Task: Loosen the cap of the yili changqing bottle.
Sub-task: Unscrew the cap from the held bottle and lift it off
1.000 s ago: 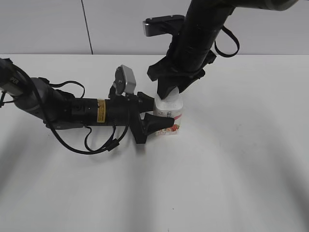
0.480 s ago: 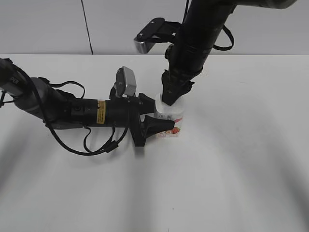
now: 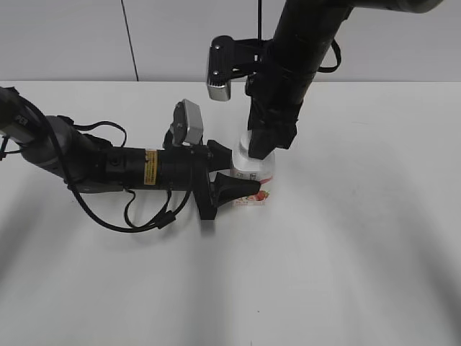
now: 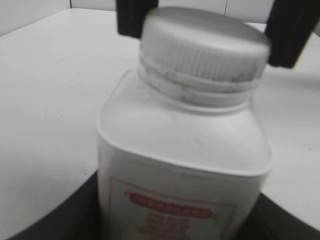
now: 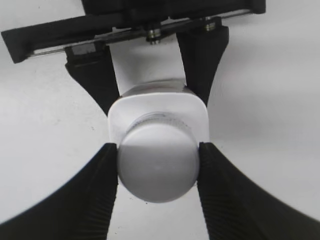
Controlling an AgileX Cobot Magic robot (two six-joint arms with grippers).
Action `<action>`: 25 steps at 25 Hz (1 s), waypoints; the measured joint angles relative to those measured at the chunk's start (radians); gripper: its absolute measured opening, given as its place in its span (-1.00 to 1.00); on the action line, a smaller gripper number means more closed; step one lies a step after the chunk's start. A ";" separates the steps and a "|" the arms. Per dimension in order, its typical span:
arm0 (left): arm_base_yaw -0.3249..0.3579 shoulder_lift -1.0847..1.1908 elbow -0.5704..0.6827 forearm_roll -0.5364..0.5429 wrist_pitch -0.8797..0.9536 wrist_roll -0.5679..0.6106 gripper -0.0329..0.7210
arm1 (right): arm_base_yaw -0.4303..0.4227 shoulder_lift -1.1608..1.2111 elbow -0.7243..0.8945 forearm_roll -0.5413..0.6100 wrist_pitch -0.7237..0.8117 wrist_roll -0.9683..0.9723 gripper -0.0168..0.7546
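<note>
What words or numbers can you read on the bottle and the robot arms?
None can be read.
Red banner on the bottle label: too blurred.
Print on the bottle's label in the exterior view: too small.
Yellow sticker on the left arm: too small.
The cap: no writing shows.

The small white squarish plastic bottle (image 3: 253,176) stands upright mid-bench (image 3: 346,245). The left gripper (image 3: 232,173) clasps its body from the left; the right gripper (image 5: 158,167), directly above, pinches its ribbed white screw cap (image 5: 157,170).
</note>
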 joint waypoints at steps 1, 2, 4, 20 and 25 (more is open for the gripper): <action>0.000 0.000 0.000 0.001 0.000 0.000 0.14 | 0.000 0.000 0.000 0.002 0.000 -0.021 0.06; 0.000 0.000 0.000 0.001 -0.001 0.000 0.14 | 0.000 0.000 0.000 0.003 -0.002 -0.042 0.06; 0.000 0.000 0.000 0.002 -0.001 0.000 0.14 | 0.000 -0.001 0.000 0.003 -0.006 -0.063 0.05; 0.000 0.000 0.000 0.003 -0.002 -0.001 0.13 | 0.000 -0.001 0.000 0.012 -0.005 -0.074 0.05; 0.000 0.000 0.000 0.009 -0.006 -0.002 0.13 | -0.001 -0.001 0.000 0.023 0.001 -0.076 0.11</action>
